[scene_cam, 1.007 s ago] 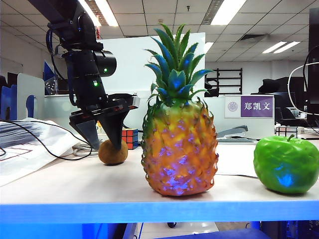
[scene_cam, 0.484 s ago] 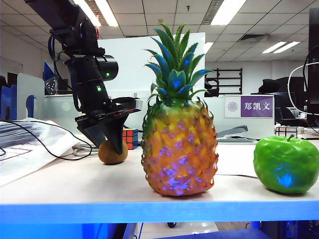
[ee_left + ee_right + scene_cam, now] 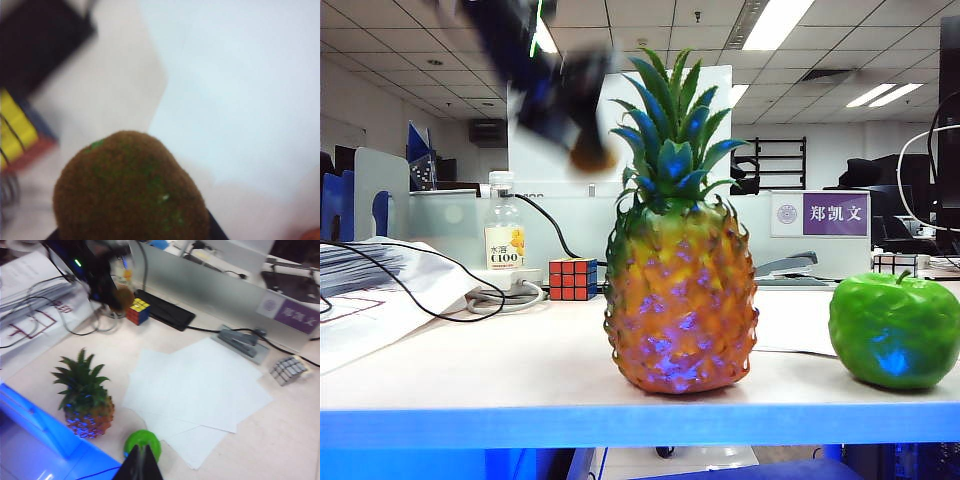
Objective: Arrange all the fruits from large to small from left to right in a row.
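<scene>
Office ceiling lights shine over the white counter (image 3: pixel 470 360). Left pincer (image 3: pixel 582 135), blurred, is clamped on the kiwi (image 3: pixel 131 192) left of the pineapple (image 3: pixel 680 300); the apple (image 3: pixel 893 332) sits right. Right pincer (image 3: pixel 141 462) hangs high, fingers together.

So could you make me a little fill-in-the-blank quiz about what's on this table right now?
1. The left gripper, raised above the table, holds the ____.
2. The fruit with a spiky green crown is the ____.
3. The green apple sits to the ____ of that fruit in the exterior view.
4. The right gripper holds ____.

Answers: kiwi; pineapple; right; nothing.
</scene>
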Controlling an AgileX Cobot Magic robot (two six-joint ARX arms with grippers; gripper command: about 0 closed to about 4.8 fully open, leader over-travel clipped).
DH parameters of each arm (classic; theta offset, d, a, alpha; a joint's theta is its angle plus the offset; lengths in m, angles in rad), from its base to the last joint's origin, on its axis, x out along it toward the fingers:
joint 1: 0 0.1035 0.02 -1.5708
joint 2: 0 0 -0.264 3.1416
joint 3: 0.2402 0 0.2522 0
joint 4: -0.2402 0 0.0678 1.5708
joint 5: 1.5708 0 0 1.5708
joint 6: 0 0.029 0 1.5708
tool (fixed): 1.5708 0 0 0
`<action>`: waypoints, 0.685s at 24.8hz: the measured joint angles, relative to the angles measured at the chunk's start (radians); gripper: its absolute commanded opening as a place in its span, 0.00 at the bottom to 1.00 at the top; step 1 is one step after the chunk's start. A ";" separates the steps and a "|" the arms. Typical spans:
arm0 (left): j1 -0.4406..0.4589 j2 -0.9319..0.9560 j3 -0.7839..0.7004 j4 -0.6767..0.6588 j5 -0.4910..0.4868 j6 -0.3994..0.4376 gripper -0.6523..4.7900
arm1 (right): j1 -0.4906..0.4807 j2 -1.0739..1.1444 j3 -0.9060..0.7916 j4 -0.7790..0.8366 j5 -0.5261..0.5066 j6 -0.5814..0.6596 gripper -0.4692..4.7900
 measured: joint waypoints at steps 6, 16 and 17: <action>-0.173 -0.019 0.284 -0.126 0.015 -0.013 0.11 | 0.000 -0.008 0.000 0.000 0.043 0.000 0.12; -0.646 0.021 0.360 -0.138 -0.146 0.027 0.11 | -0.002 -0.127 -0.002 0.000 0.065 0.016 0.12; -0.666 0.031 0.360 -0.142 -0.168 0.027 0.11 | -0.002 -0.138 -0.002 0.000 0.065 0.027 0.12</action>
